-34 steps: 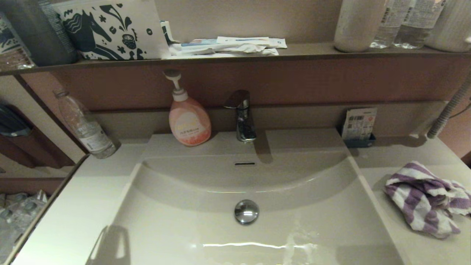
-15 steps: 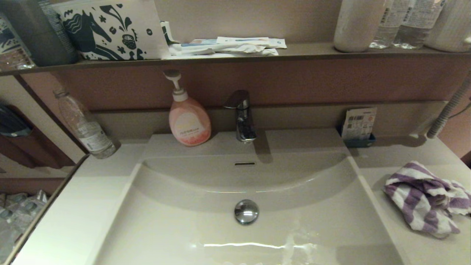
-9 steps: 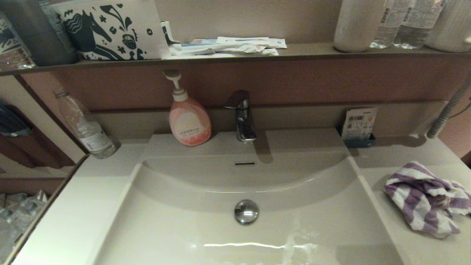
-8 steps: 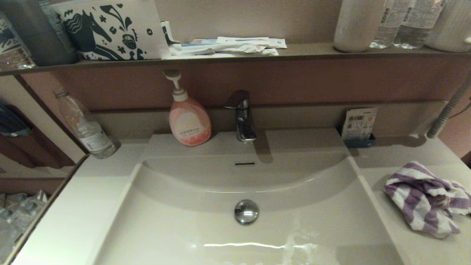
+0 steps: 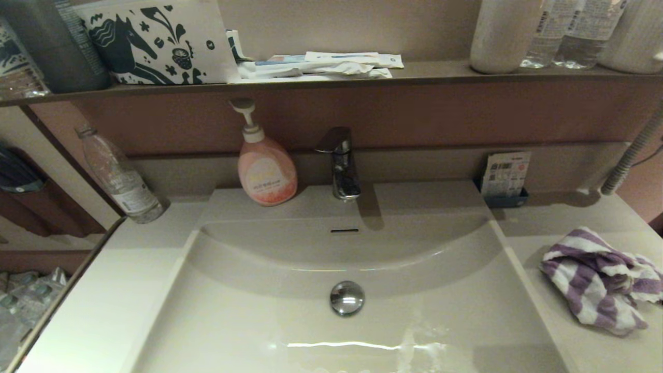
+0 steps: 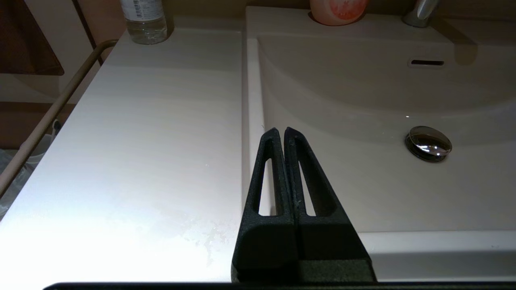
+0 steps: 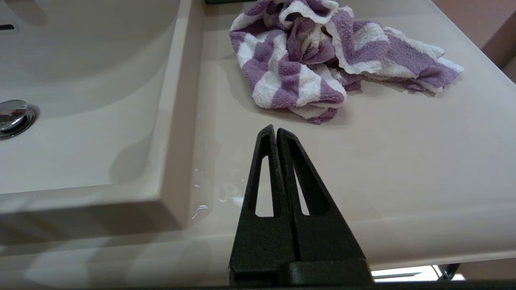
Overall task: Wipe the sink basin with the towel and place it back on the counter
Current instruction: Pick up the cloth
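Right gripper (image 7: 275, 129): fingers pressed together, nothing held, poised over the counter (image 7: 403, 161) short of the towel (image 7: 322, 60).
Left gripper (image 6: 281, 131): closed, empty, at the sink basin (image 6: 363, 193) left rim.
Basin: only the drain plug (image 5: 347, 298) is seen inside.
Head view: neither gripper is shown.

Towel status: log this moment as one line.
towel: crumpled on counter, right of sink basin | right gripper: shut, empty, short of towel | left gripper: shut, at basin's left rim
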`<state>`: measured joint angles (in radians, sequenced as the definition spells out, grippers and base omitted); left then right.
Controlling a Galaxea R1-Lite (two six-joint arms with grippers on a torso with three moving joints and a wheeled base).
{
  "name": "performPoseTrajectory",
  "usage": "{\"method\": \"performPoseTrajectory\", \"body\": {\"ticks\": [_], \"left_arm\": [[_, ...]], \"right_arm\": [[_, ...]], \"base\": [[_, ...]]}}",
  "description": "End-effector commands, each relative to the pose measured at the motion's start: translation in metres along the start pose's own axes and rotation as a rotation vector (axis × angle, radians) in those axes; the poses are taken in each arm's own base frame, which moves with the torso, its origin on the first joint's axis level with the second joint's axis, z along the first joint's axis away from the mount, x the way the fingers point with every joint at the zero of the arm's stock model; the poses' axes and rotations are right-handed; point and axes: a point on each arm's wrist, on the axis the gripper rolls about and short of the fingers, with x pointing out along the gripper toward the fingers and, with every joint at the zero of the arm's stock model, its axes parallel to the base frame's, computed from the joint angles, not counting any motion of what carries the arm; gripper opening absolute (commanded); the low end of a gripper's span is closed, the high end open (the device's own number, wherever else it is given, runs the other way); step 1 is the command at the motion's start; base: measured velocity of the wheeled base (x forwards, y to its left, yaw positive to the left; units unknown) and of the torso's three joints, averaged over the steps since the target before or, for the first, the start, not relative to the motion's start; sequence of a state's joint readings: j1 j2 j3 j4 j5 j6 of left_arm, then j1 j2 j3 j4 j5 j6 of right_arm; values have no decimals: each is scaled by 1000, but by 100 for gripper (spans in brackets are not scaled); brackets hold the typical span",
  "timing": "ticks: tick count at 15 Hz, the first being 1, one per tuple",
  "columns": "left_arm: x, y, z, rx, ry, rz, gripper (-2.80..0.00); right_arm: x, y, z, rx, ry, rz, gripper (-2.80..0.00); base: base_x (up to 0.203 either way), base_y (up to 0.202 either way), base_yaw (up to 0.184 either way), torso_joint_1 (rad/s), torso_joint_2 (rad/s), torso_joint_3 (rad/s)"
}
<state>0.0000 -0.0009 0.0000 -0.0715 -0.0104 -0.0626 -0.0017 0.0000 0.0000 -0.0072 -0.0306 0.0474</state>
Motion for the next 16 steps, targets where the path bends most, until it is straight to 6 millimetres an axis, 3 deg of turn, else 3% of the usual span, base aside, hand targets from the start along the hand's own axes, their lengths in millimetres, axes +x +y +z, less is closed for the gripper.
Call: {"method": "performPoseTrajectory", "body": {"ticks": [1,7,11,16], "left_arm": [[0,0,0,0,2,0,-280],[0,0,0,0,2,0,-280],[0,0,0,0,2,0,-280],[0,0,0,0,2,0,-280]], "right_arm": [[0,0,0,0,0,0,-280],[0,0,0,-22,4,-1,-280],[3,1,40,-13,13,-28,-280],[35,3,96,32,106,-114,-280]], "base": [[0,0,0,0,0,0],[0,0,0,0,0,0],[0,0,0,0,0,0],[0,0,0,0,0,0]]}}
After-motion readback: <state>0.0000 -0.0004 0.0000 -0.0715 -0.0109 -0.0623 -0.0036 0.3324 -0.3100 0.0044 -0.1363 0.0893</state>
